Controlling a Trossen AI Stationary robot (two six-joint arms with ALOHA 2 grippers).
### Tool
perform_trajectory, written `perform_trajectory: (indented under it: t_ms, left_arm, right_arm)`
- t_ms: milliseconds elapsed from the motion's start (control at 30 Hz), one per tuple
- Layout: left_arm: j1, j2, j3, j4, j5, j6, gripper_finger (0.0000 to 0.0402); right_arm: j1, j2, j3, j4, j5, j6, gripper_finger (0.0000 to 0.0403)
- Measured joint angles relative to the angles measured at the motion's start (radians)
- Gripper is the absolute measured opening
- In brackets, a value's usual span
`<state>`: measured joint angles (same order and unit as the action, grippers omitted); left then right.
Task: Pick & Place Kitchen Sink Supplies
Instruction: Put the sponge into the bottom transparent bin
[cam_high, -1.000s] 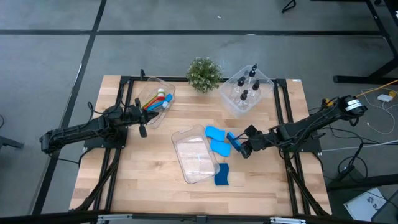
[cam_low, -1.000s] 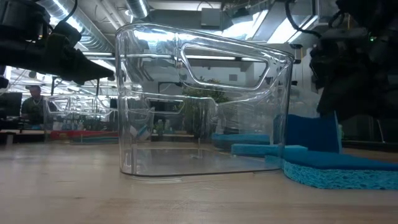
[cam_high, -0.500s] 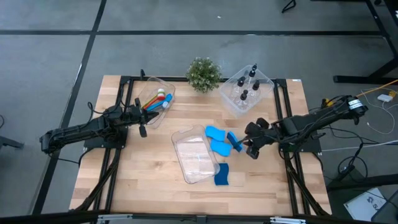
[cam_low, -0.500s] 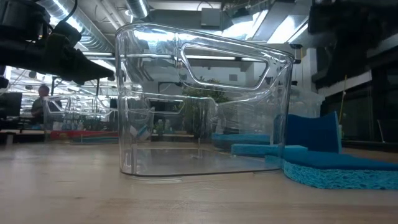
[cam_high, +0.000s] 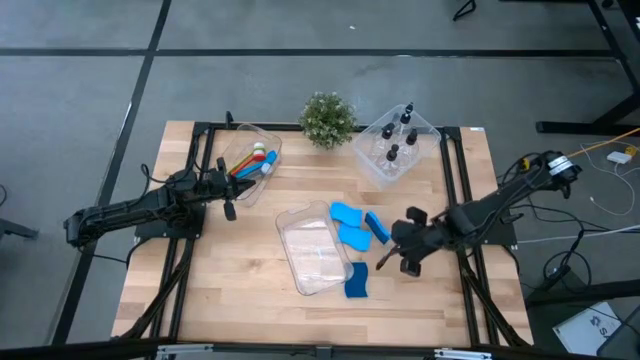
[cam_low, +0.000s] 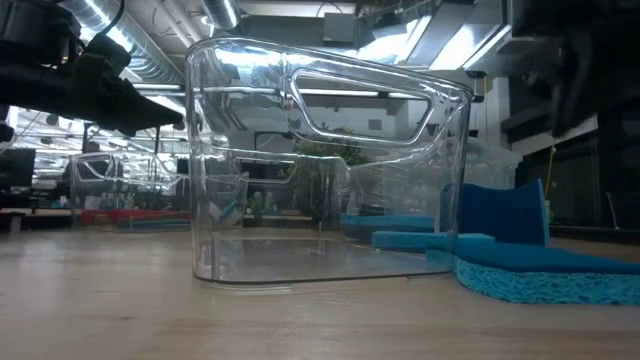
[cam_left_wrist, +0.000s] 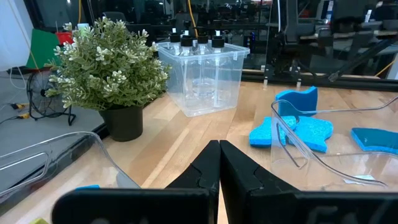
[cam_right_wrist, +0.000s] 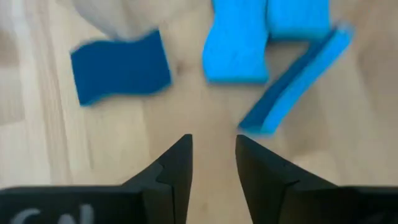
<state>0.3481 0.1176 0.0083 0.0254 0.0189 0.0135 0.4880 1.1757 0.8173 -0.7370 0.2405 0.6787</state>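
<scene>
Your right gripper (cam_high: 392, 262) has pulled back from the upright sponge (cam_high: 376, 228) toward the near edge of the surface (cam_high: 240, 290); its jaws stand slightly apart and hold nothing. Blue sponges (cam_high: 348, 223) lie just beside the empty clear bin (cam_high: 312, 253), one (cam_high: 357, 281) at its near corner. Your left gripper (cam_high: 228, 208), jaws closed and empty, waits beside the brush bin (cam_high: 240, 160).
</scene>
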Motion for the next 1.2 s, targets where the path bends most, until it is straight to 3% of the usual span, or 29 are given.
perform_trajectory:
  t_ms: [200, 367, 467, 667, 967, 1100, 1200]
  left_arm:
    - [0.000, 0.000, 0.000, 0.000, 0.000, 0.000, 0.0002]
    - [0.000, 0.000, 0.000, 0.000, 0.000, 0.000, 0.0002]
    - [0.000, 0.000, 0.000, 0.000, 0.000, 0.000, 0.0002]
    - [0.000, 0.000, 0.000, 0.000, 0.000, 0.000, 0.0002]
    - [0.000, 0.000, 0.000, 0.000, 0.000, 0.000, 0.0002]
    - [0.000, 0.000, 0.000, 0.000, 0.000, 0.000, 0.0002]
    - [0.000, 0.000, 0.000, 0.000, 0.000, 0.000, 0.0002]
  right_arm:
    - [0.106, 0.007, 0.000, -0.041, -0.021, 0.168, 0.0096]
    - [0.206, -0.017, 0.000, -0.071, 0.149, 0.212, 0.0079]
    - [0.230, -0.028, 0.000, -0.055, 0.191, 0.203, 0.0069]
    - [0.231, -0.009, -0.012, -0.061, 0.179, 0.181, 0.0053]
    - [0.230, -0.004, -0.139, 0.035, 0.148, 0.320, 0.0051]
    - [0.214, -0.004, -0.158, 0.059, 0.147, 0.299, 0.0051]
    - [0.195, -0.004, -0.158, 0.103, 0.093, 0.135, 0.0051]
